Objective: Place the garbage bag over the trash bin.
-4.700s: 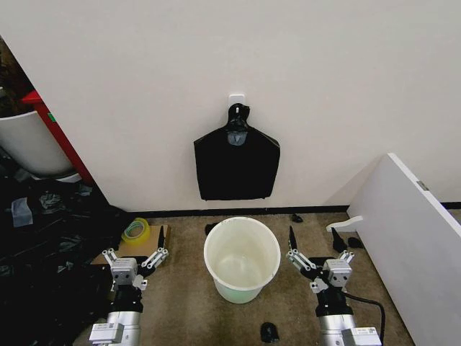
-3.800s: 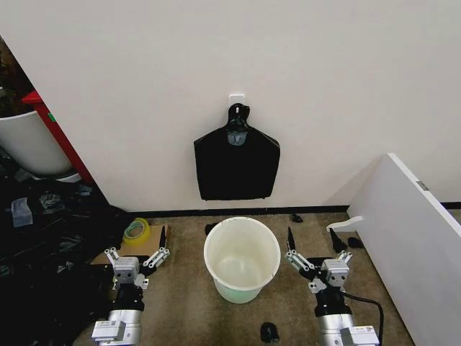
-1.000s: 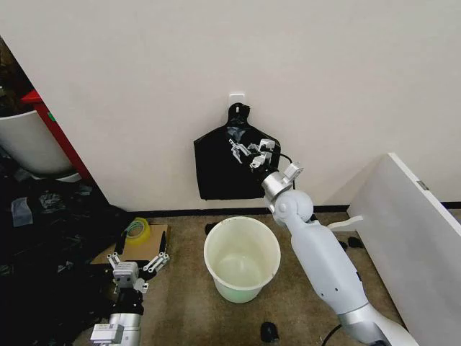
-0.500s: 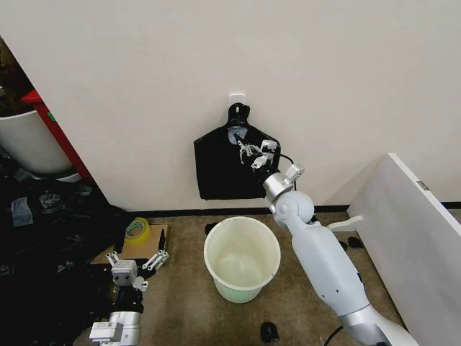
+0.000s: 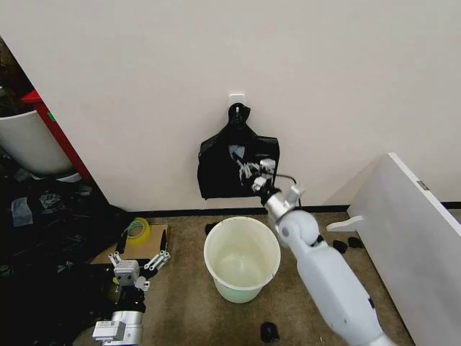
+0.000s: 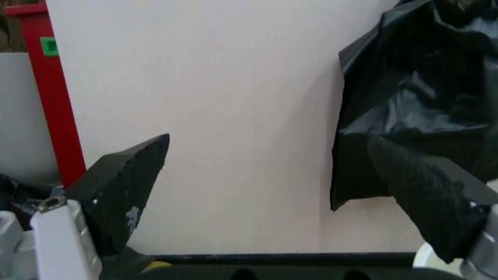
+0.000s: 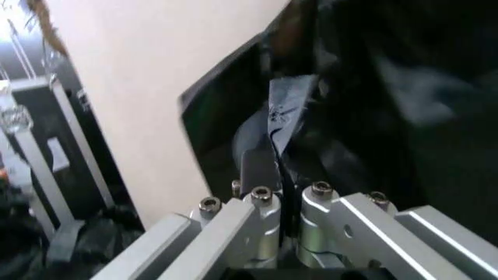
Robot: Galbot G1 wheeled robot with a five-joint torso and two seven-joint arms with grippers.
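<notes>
Against the wall, right end effector pinching the hanging bag.

From the head camera, the thin, glossy black plastic garbage bag (image 5: pixel 238 155) hangs from a white wall hook (image 5: pixel 237 97), crumpled where the right end effector (image 5: pixel 253 171) grips its front; the round cream-white plastic trash bin (image 5: pixel 242 258) stands on the brown floor (image 5: pixel 180 303) below, apart from the bag. The left end effector (image 5: pixel 136 261) sits low beside the bin, fingers spread. The left wrist camera shows those spread dark fingertips (image 6: pixel 128 181) before the bag (image 6: pixel 424 99). The right wrist camera shows its metal fingers (image 7: pixel 269 219) pressed together on the black plastic (image 7: pixel 374 87).
</notes>
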